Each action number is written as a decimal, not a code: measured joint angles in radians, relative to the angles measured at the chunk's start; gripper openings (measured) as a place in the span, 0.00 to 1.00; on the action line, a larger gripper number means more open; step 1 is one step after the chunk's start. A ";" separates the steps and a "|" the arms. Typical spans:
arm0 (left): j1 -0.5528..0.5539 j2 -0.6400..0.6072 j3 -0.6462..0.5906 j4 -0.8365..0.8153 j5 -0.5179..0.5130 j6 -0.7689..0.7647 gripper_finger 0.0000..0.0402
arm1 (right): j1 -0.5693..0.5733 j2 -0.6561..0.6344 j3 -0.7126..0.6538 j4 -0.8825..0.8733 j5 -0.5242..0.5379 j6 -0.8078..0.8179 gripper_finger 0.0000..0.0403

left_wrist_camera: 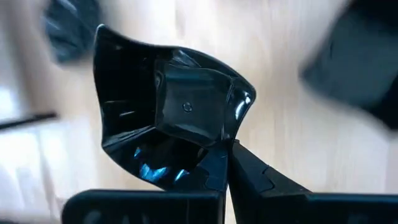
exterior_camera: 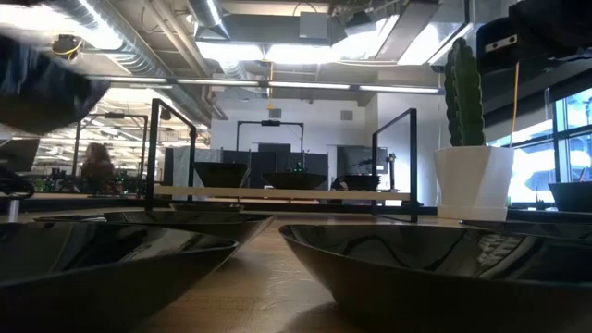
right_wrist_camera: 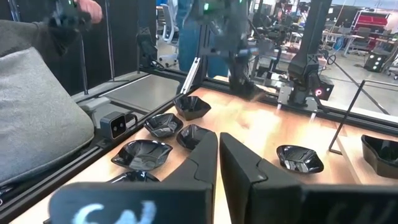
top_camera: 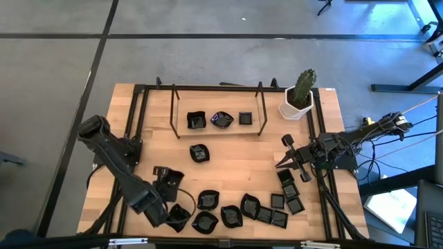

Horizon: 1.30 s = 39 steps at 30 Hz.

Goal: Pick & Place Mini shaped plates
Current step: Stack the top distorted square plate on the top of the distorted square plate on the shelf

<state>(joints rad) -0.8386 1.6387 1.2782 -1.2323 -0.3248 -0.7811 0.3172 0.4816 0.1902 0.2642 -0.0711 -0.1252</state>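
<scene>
High view: cactus pot (top_camera: 297, 105) beside rack (top_camera: 218, 119) of plates (top_camera: 221, 120).

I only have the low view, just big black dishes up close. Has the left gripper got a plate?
Observer: Yes. The left gripper is shut on the rim of a wavy black mini plate, over the table's left part.
Operator: And the right one?
Observer: The right gripper is shut and holds nothing, over the table's right side.
</scene>
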 joint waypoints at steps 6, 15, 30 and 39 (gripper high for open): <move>0.080 -0.024 0.134 -0.008 -0.261 -0.102 0.01 | 0.000 0.000 0.000 0.000 0.000 -0.014 0.05; 0.344 -0.024 0.223 -0.006 -0.306 0.162 0.01 | 0.000 0.000 0.000 0.001 0.000 -0.013 0.05; 0.893 0.005 0.203 0.003 -0.098 0.514 0.01 | 0.000 0.000 0.000 0.000 0.000 -0.013 0.05; 0.968 0.127 0.200 0.034 -0.032 0.609 0.01 | 0.000 0.000 0.000 0.000 0.000 -0.017 0.05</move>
<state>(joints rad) 0.1293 1.7653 1.4784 -1.1986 -0.3573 -0.1716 0.3176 0.4820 0.1905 0.2638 -0.0711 -0.1425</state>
